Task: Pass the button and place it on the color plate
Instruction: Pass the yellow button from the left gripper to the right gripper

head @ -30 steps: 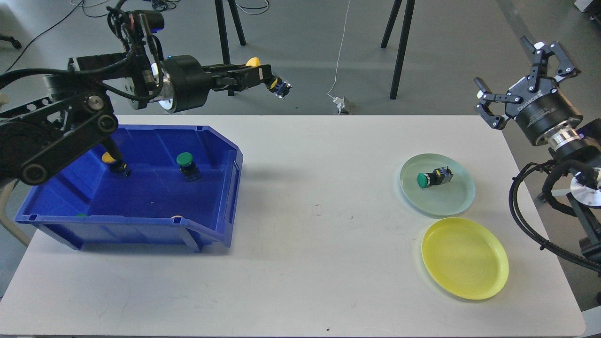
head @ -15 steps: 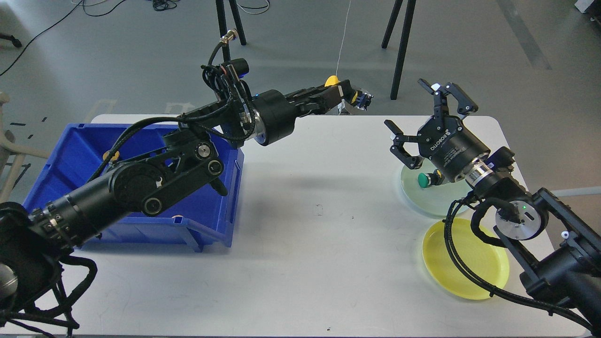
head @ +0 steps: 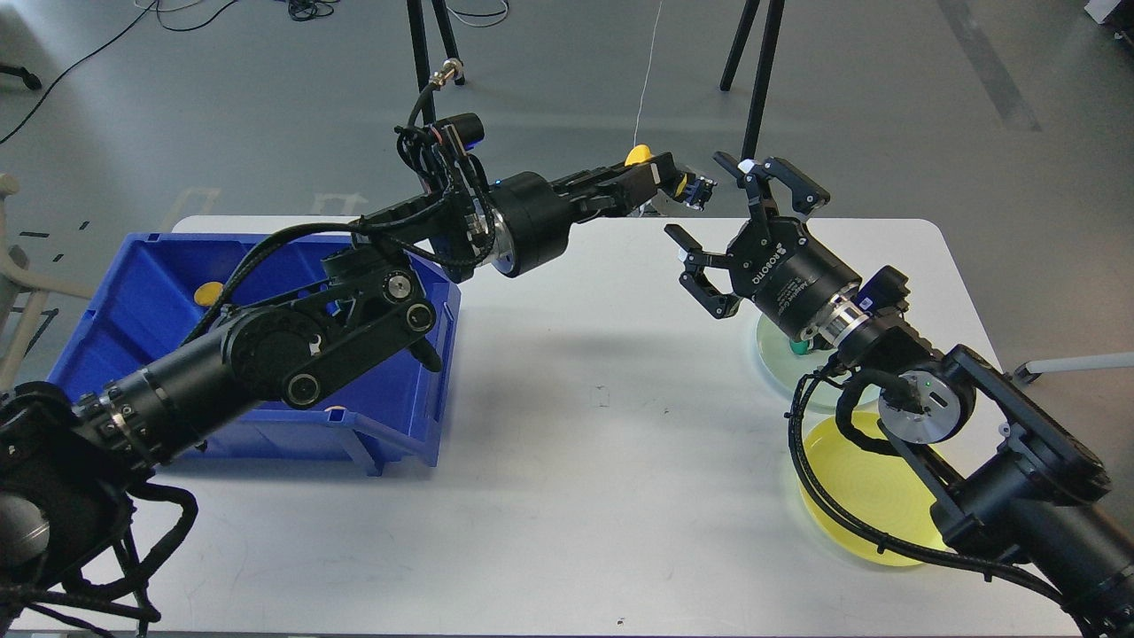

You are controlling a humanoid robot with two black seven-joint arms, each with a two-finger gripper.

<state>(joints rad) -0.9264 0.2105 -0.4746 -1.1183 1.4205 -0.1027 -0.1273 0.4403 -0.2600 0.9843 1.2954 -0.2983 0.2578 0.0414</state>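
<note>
My left gripper is shut on a yellow button with a black and blue body, held high above the table's far edge. My right gripper is open, its fingers spread just right of and below that button, not touching it. The yellow plate lies at the right front, partly behind my right arm. The pale green plate lies beyond it, mostly hidden by my right wrist; a green button on it just shows.
A blue bin stands at the left, partly covered by my left arm, with another yellow button inside. Black tripod legs stand on the floor behind the table.
My right arm has moved left and slightly down toward the held button. My left gripper has shifted slightly right with the yellow button. The green button is now mostly hidden.
</note>
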